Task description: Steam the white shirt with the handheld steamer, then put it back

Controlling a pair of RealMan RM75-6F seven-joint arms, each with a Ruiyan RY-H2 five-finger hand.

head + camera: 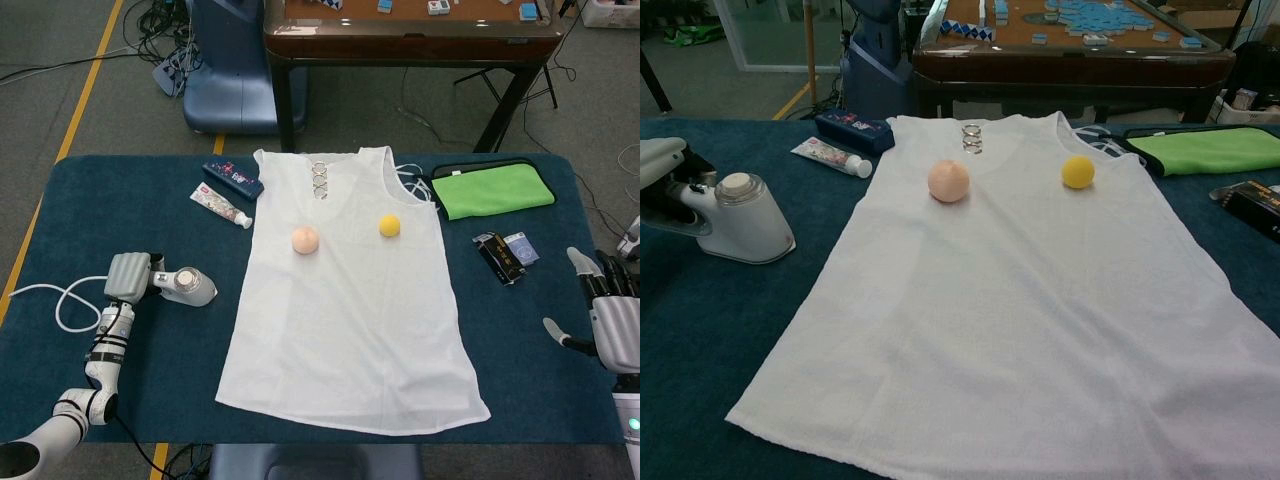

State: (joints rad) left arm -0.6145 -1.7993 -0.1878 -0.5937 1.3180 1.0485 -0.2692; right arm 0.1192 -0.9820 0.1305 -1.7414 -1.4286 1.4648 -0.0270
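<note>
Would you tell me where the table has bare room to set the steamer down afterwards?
Bare cloth lies left of the shirt, in front of the steamer, and right of the shirt between the black box and the right hand. The far edge is crowded: tube, green cloth.

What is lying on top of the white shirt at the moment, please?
On the white shirt lie a peach ball and a yellow ball, both near the neckline. Anything beneath the fabric is covered.

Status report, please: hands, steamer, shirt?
Left hand on steamer handle, grip unclear. Right hand open. Two balls sit on shirt.
</note>
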